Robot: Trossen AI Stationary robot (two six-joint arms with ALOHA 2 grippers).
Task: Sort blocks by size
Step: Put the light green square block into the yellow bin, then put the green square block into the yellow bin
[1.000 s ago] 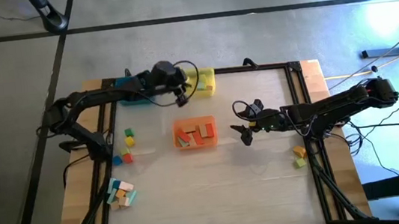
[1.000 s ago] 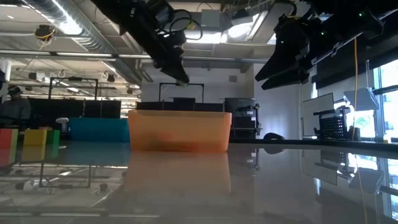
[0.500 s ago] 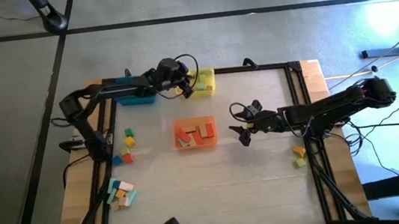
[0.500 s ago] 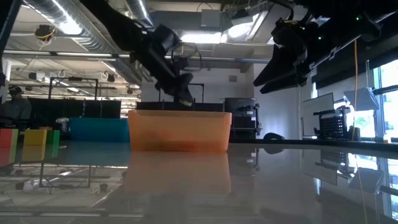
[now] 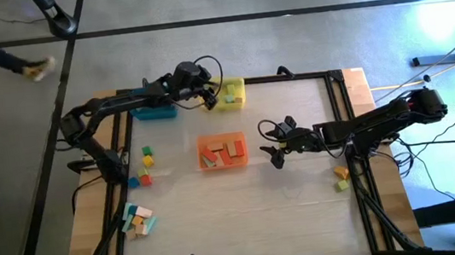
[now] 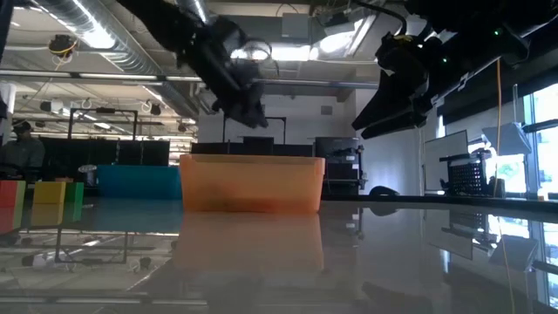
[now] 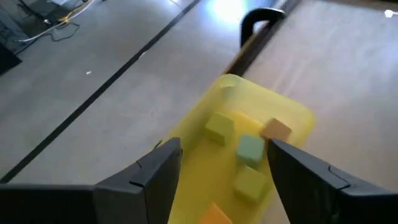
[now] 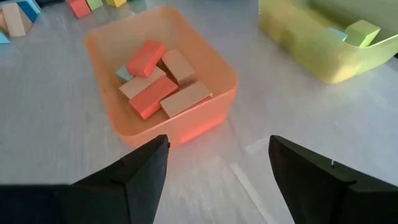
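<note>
The left gripper [image 5: 210, 100] hangs over the near edge of the yellow tray [image 5: 233, 95] at the far side of the table, its fingers [image 7: 147, 180] spread apart with nothing between them; in its wrist view the tray lies right below, holding two green blocks [image 7: 219, 129], a teal block [image 7: 250, 149], a tan block [image 7: 276, 130] and an orange block [image 7: 214, 216] at the picture's edge. Just beside the left arm, toward the table's left side, sits the blue tray [image 5: 154, 111], partly hidden under the arm. The right gripper [image 5: 272, 148] hovers above the tabletop [image 5: 246, 211] just to the right of the orange tray [image 5: 222, 151], fingers [image 8: 137, 180] wide and empty. The orange tray stands near the middle of the table and holds longer blocks: three red ones [image 8: 147, 57] and several natural-wood ones [image 8: 185, 99] lying across each other. Unsorted blocks remain at the table's sides: a small group of green, yellow, blue and red cubes [image 5: 146, 159] on the left, a heap of pale wood, orange and light blue pieces [image 5: 138, 219] nearer the front left corner, and a few orange and green blocks [image 5: 341, 177] by the right frame rail. In the low view the orange tray [image 6: 252, 183] stands centred, with both arms dark above it.
</note>
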